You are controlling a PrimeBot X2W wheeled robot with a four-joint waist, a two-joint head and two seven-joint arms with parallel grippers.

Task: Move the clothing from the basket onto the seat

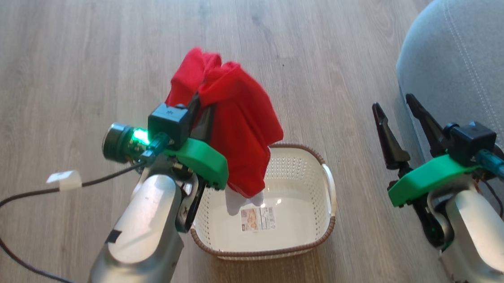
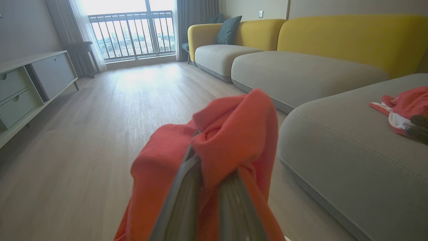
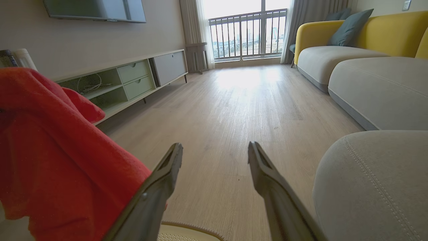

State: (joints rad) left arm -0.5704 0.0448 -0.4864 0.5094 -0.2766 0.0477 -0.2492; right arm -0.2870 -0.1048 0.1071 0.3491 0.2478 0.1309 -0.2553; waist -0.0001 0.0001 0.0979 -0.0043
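The robot's left claw [image 1: 201,101] is pinched shut on a soft, plain red piece of clothing [image 1: 242,128] and holds it up in the air. The cloth is bunched over the tips of the two dark fingers and hangs down in long folds. Its lowest end dangles over the far left part of the cream-white plastic basket with little holes and a brown woven rim [image 1: 301,164]. I cannot tell if the cloth touches the basket. The basket sits on the pale wooden floor [image 1: 48,63], just in front of the robot and between its two arms. On the basket's white bottom there is a small paper label [image 1: 257,219]. The right claw [image 1: 392,102] is spread wide with nothing between its fingers. It hangs to the right of the basket, close beside the rounded front edge of the big grey cloth seat cushion with pale stitch lines [image 1: 474,52]. In the left wrist view, a second piece of clothing, red with white parts [image 2: 401,107], lies crumpled on top of that grey seat, well apart from the basket. Behind the seat there are more grey cushions with tall yellow backs [image 2: 334,36]. On the other side of the room a long, low, pale green cabinet [image 3: 133,77] stands against the wall.
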